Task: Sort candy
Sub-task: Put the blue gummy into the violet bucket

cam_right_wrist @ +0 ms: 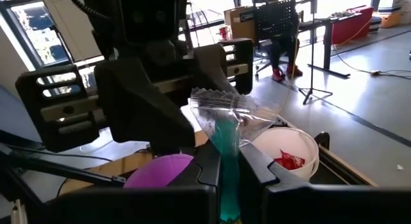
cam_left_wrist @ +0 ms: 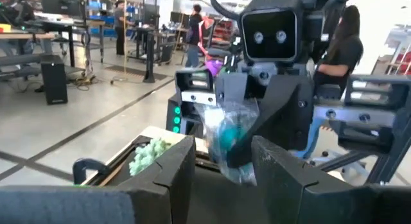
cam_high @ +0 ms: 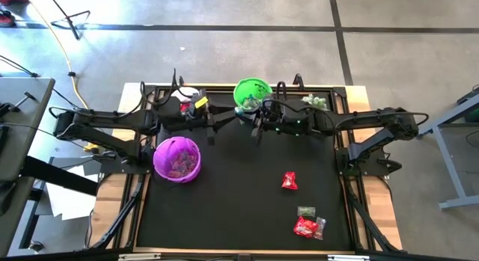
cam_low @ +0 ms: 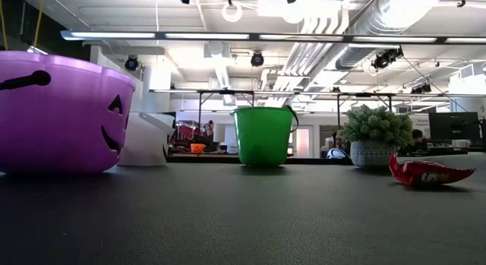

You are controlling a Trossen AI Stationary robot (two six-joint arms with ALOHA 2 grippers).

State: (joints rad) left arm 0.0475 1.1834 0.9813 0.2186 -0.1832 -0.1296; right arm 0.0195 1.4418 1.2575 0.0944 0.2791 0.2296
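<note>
candy (cam_right_wrist: 225, 131): clear crinkly wrapper | table (cam_high: 239, 186): matt black

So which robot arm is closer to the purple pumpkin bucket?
The left. The left gripper is up beside the green bucket, and the purple pumpkin bucket sits just below its arm. The right gripper is farther right.

Two dark, matte-black jointed arms: left arm (cam_high: 112, 126) and right arm (cam_high: 374, 126), looped black cables, angular black fingers (cam_left_wrist: 173, 172), green indicator lights near the wrists.
</note>
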